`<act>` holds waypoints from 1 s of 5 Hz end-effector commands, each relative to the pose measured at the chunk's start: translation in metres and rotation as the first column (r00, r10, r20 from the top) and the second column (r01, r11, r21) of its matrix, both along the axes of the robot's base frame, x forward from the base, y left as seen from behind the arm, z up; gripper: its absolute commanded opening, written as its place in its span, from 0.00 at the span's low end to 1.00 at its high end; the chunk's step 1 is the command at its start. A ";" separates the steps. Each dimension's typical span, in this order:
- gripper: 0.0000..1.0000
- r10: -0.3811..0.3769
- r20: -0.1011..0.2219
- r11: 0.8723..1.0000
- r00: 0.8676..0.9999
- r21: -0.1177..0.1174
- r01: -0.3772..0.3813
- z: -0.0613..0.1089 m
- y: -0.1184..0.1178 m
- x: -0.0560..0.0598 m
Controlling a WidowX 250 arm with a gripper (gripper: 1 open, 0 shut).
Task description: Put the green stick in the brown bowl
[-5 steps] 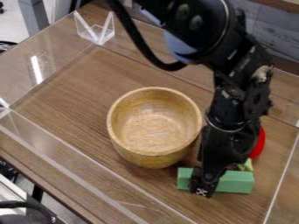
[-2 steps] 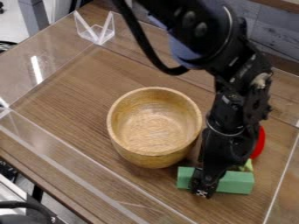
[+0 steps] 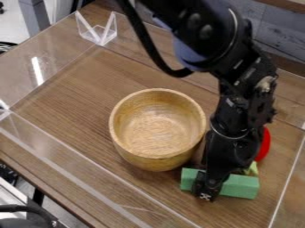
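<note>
The green stick lies flat on the wooden table, just right of and in front of the brown bowl. The bowl is round, light tan and holds nothing. My black gripper points straight down over the stick's left part, low at the table, and covers its middle. The jaws stand open around the stick. I cannot see whether the fingertips touch it.
A red strawberry-like toy sits behind the stick, mostly hidden by the arm. Clear plastic walls ring the table. A small clear stand sits at the far left corner.
</note>
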State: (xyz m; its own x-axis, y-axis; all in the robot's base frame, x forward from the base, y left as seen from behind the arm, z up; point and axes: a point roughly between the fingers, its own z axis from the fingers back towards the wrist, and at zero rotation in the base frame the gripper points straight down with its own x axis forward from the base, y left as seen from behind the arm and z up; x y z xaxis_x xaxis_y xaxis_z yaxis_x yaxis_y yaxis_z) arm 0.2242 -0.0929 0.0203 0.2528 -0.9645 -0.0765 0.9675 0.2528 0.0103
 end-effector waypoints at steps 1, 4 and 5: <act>1.00 0.009 0.042 1.000 0.999 -0.012 -0.008 0.007 -0.002 0.011; 1.00 0.019 0.052 1.000 0.998 -0.017 -0.019 0.007 -0.002 0.014; 0.00 0.024 0.064 1.000 0.998 -0.006 -0.024 0.014 0.000 0.014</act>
